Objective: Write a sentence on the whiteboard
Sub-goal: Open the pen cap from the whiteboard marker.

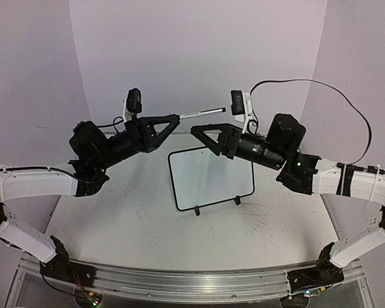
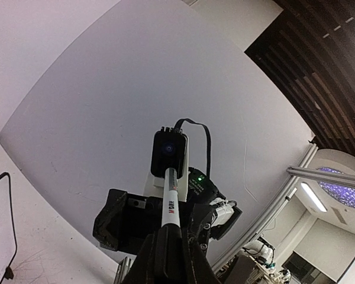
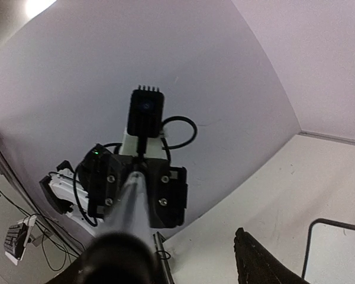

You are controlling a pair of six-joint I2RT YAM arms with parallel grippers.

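Whiteboard (image 1: pixel 212 176), black-framed, plain white; left hand (image 1: pixel 176 119) tight on marker (image 1: pixel 202 113), right hand (image 1: pixel 195 131) agape.

1. Tabletop (image 1: pixel 135 218): white, marked with fine dark scratches, thickest at the near right.
2. Backdrop (image 1: pixel 199 45): plain pale sheet, curved, rising from the far edge of the tabletop and wrapping round on the left and right.
3. Metal rail (image 1: pixel 192 285): silver, lying along the near edge, running left to right.
4. Left wrist view, past the backdrop: dark slatted ceiling (image 2: pixel 325 59); strip light (image 2: pixel 314 197), lit; round bright fixture (image 2: pixel 346 192), kind unclear.
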